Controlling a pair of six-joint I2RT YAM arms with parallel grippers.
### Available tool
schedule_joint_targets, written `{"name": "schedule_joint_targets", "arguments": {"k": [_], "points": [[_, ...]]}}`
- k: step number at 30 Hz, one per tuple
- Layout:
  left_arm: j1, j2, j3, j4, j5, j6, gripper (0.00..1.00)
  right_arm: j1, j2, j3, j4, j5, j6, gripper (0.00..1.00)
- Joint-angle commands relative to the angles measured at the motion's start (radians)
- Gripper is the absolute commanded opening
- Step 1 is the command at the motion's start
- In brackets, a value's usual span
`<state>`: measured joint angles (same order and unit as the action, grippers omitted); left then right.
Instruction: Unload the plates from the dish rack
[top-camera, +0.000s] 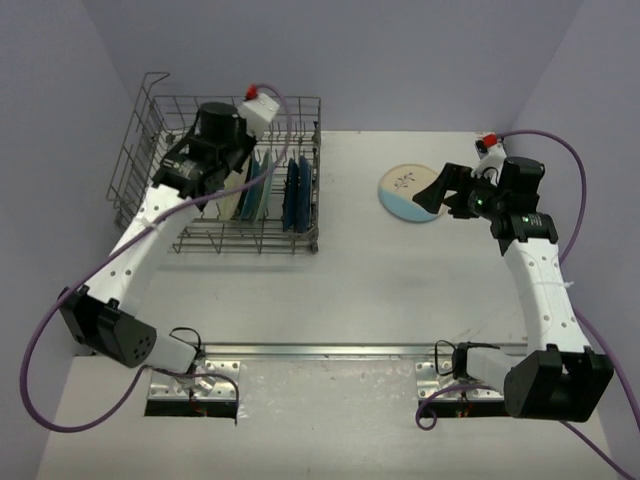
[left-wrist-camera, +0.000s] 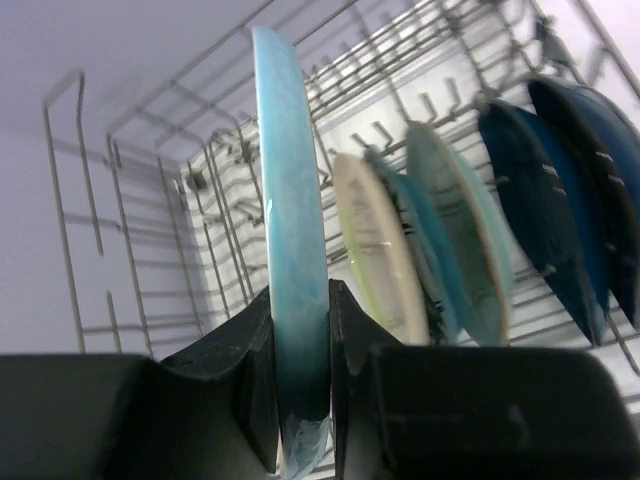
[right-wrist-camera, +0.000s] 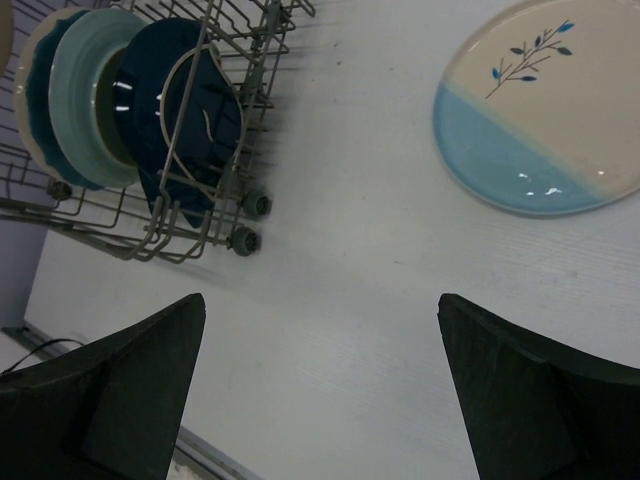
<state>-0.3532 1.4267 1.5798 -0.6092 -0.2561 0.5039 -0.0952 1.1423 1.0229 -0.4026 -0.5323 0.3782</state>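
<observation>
The grey wire dish rack (top-camera: 150, 130) stands at the table's back left. My left gripper (top-camera: 232, 175) is above it, shut on the rim of a pale blue plate (left-wrist-camera: 290, 260) lifted out of the rack. In the rack stand a cream plate (left-wrist-camera: 375, 250), teal plates (left-wrist-camera: 455, 240) and dark blue plates (left-wrist-camera: 565, 190). The cream-and-blue twig plate (top-camera: 408, 192) lies flat on the table. My right gripper (top-camera: 435, 195) is open and empty, hovering just right of that plate, which also shows in the right wrist view (right-wrist-camera: 545, 110).
The rack's tall wire sides (left-wrist-camera: 70, 210) are below the left gripper. The rack's small wheels (right-wrist-camera: 245, 238) rest on the white table. A metal rail (top-camera: 330, 351) runs along the near edge between the arm bases.
</observation>
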Motion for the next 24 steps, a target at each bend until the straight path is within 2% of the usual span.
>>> {"name": "schedule_joint_targets", "arguments": {"k": [1,3,7,11,12,14,16,24], "points": [[-0.240,-0.219,-0.189,0.423,-0.155,0.423,0.00,0.005,0.030,0.016,0.018,-0.167,0.106,0.99],[-0.333,-0.245,-0.254,0.478,-0.217,0.493,0.00,0.005,0.032,-0.005,0.039,-0.241,0.147,0.99],[-0.437,-0.296,-0.347,0.531,-0.259,0.634,0.00,0.005,0.046,-0.029,0.082,-0.330,0.226,0.98],[-0.562,-0.408,-0.556,0.715,-0.286,0.952,0.00,0.012,0.081,-0.046,0.148,-0.438,0.344,0.97],[-0.590,-0.419,-0.584,0.765,-0.283,0.979,0.00,0.016,0.090,-0.048,0.155,-0.446,0.359,0.97],[-0.655,-0.489,-0.760,0.893,-0.269,1.150,0.00,0.043,0.120,-0.065,0.206,-0.493,0.453,0.96],[-0.705,-0.506,-0.832,0.952,-0.263,1.247,0.00,0.077,0.150,-0.070,0.235,-0.504,0.489,0.96],[-0.837,-0.472,-0.851,0.987,-0.320,1.271,0.00,0.255,0.240,-0.047,0.293,-0.484,0.548,0.94]]}}
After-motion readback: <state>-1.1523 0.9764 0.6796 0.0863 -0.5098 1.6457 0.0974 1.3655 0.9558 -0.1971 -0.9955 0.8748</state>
